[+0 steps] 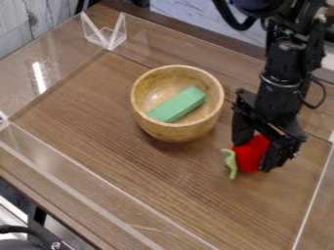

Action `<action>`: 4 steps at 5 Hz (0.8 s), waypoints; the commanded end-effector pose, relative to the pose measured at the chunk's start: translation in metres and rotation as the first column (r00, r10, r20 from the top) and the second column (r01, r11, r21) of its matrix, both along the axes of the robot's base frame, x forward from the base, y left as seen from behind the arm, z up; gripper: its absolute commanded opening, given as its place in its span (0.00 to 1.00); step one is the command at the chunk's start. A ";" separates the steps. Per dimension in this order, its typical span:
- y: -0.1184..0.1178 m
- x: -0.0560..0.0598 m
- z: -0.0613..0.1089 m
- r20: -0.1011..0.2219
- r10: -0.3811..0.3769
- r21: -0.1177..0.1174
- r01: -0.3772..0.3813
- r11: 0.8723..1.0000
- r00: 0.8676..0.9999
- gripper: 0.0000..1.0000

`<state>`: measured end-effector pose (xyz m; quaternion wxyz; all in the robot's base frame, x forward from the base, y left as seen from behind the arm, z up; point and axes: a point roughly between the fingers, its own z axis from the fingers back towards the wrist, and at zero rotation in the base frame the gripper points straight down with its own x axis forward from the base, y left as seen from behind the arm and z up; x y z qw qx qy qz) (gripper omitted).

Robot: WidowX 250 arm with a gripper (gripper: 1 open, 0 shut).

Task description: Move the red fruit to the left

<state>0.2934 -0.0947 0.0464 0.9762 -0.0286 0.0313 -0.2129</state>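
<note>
The red fruit (252, 153) lies on the wooden table at the right, its green leaves pointing left toward the bowl. My gripper (261, 148) has come down over it, black fingers (241, 137) standing on either side of the fruit. The jaws have closed in on it and press the fruit between the fingers. The arm's body hides the fruit's upper part.
A wooden bowl (146, 115) holding a green block (177, 104) sits just left of the fruit. Clear acrylic walls (311, 210) fence the table on all sides, the right wall close to the gripper. A clear stand (104, 33) sits at the back left.
</note>
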 end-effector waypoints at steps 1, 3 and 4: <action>-0.004 0.010 0.023 0.094 0.074 -0.031 -0.071 0.997 0.993 1.00; -0.010 0.008 0.026 0.141 0.093 -0.055 -0.085 0.995 0.986 0.00; -0.011 0.007 0.027 0.155 0.067 -0.065 -0.058 0.996 0.986 1.00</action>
